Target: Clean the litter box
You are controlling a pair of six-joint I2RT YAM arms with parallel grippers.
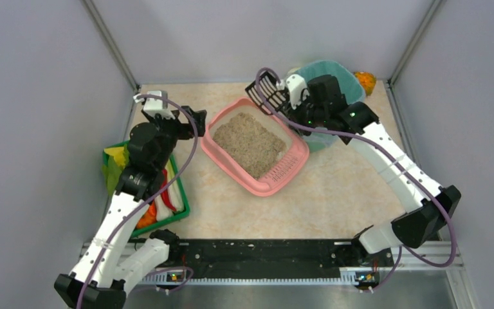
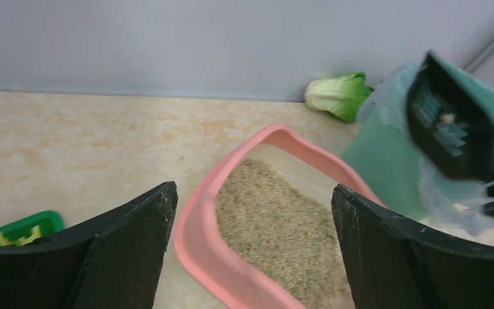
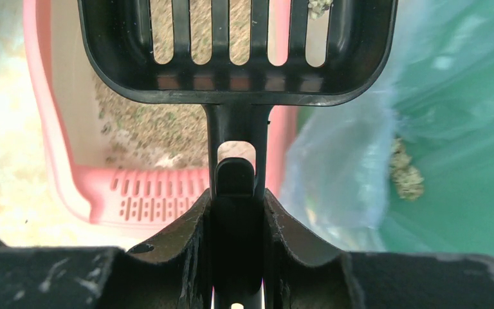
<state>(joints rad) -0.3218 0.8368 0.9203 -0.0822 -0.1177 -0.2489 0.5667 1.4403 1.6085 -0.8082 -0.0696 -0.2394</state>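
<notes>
My right gripper (image 3: 235,193) is clamped on the handle of a black slotted scoop (image 3: 238,82). The scoop is lifted over the far end of the litter box (image 1: 231,162), right beside the teal-lined bin (image 1: 334,71), with a small clump (image 3: 320,6) on its slats. Another clump (image 3: 405,174) lies in the bin liner. The box sits mid-table (image 1: 334,193) at a diagonal, with beige litter inside and its slotted ledge (image 1: 284,168) at the near-right end. My left gripper (image 2: 252,190) is just left of the box, jaws wide apart and holding nothing. A green tray (image 1: 177,212) of colourful items sits under the left arm. There's a leafy green vegetable (image 2: 339,95) by the back wall.
</notes>
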